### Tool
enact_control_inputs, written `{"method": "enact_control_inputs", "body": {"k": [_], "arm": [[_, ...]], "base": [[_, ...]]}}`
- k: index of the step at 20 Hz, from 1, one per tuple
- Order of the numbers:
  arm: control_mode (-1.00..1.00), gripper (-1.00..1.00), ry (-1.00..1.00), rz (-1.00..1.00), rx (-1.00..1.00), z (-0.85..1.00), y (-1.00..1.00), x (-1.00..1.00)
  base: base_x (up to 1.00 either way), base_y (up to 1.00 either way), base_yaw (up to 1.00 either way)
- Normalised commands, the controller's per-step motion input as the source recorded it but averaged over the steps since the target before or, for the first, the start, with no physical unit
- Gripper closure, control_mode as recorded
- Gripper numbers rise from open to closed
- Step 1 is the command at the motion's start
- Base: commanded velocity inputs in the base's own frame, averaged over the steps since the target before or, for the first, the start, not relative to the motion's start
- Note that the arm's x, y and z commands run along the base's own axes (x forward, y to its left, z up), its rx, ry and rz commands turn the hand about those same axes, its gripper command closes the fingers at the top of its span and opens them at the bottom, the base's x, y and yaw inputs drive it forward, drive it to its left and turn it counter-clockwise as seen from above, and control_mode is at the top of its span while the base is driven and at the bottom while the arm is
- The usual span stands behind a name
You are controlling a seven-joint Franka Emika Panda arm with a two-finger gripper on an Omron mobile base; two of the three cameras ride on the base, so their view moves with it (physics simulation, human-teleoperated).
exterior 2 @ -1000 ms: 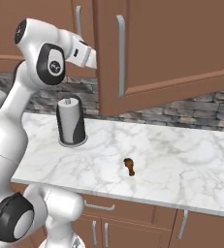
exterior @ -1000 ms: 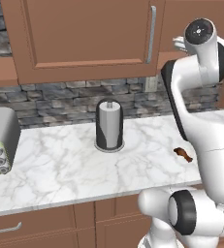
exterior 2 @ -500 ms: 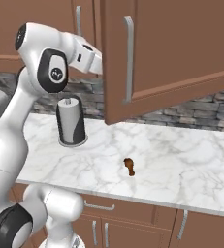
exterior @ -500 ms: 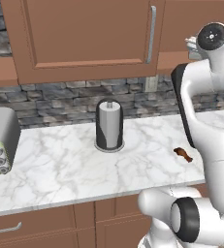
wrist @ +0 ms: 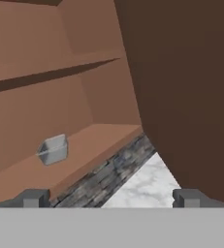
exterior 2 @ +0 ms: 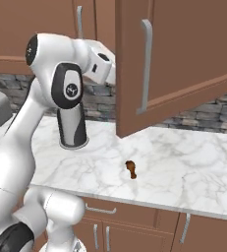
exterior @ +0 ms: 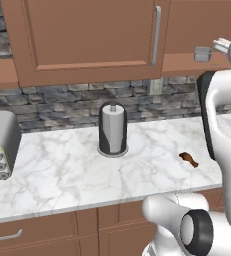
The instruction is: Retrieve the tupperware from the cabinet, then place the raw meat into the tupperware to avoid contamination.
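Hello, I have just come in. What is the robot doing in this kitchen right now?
The robot has its open hand raised at the cabinet, whose door stands swung open. Inside, on the lower shelf, sits the tupperware, not yet touched. The raw meat lies on the marble counter, right of the paper towel roll. The hand holds nothing.

Tupperware (wrist: 53, 149) on the open cabinet's (wrist: 99, 140) bottom shelf — raw meat (exterior 2: 131, 169) on the counter (exterior 2: 184, 167), right of the paper towel roll (exterior 2: 72, 125)

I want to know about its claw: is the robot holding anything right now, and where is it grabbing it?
Nothing. The gripper is open and empty; the tupperware sits on the cabinet shelf.
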Motion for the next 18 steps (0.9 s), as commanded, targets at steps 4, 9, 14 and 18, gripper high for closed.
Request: {"method": "enact_control_inputs", "body": {"k": [4, 9, 14, 18], "arm": [[-1.0, -1.0, -0.12, 0.01, 0.0, -0.05, -0.59, -0.2], [-1.0, -1.0, -0.12, 0.02, 0.0, -0.06, -0.6, -0.1], [-1.0, -1.0, -0.14, 0.03, 0.0, 0.0, -0.57, 0.01], [-1.0, -1.0, -0.15, 0.04, 0.0, 0.01, -0.54, 0.02]], "base": [[0.0, 0.0, 0.0], [0.0, 0.0, 0.0], [0.0, 0.0, 0.0], [0.0, 0.0, 0.0]]}}
